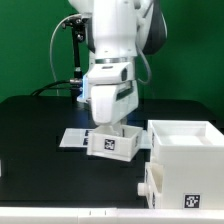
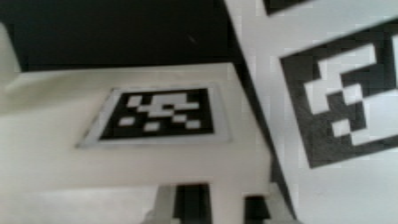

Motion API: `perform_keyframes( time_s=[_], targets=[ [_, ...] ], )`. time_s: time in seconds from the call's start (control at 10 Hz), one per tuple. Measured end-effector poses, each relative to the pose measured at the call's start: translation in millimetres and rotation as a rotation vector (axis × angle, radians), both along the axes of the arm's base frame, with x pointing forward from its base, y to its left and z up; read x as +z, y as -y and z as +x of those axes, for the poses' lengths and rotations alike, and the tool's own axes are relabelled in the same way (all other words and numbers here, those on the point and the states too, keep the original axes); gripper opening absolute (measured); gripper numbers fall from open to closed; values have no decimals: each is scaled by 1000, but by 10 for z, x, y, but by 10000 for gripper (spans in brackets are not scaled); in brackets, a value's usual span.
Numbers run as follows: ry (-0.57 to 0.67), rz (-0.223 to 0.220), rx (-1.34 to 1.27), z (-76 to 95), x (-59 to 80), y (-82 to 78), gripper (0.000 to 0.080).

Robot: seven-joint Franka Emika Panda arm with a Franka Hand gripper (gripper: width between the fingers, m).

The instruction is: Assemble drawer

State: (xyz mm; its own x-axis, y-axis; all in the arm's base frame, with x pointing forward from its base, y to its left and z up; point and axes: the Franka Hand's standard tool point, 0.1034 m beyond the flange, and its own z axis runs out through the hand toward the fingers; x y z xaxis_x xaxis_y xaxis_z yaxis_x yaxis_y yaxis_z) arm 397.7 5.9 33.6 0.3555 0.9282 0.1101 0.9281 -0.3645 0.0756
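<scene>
I'm looking at the arm (image 1: 112,45) hanging low over the middle of the black table (image 1: 30,125), and its gripper (image 1: 110,128) is sitting right down on a small tagged drawer tray (image 1: 113,143). That tray is lying just in front of the marker board (image 1: 74,139). Towards the exterior view's right, the casing (image 1: 188,165) is standing near the table's front edge with a second tray (image 1: 184,133) slotted into it. On the wrist view I'm getting a blurred close-up of a white tagged face (image 2: 164,112). The fingers are pinching the tray.
</scene>
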Motion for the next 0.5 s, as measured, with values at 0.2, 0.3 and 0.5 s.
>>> perform_keyframes(
  time_s=[0.2,0.3,0.5],
  targets=[
    [-6,1,-24,-2,18,-58,35],
    [-9,2,-27,-8,9,-48,35],
    [-67,-19,23,130,46,35,35]
  ],
)
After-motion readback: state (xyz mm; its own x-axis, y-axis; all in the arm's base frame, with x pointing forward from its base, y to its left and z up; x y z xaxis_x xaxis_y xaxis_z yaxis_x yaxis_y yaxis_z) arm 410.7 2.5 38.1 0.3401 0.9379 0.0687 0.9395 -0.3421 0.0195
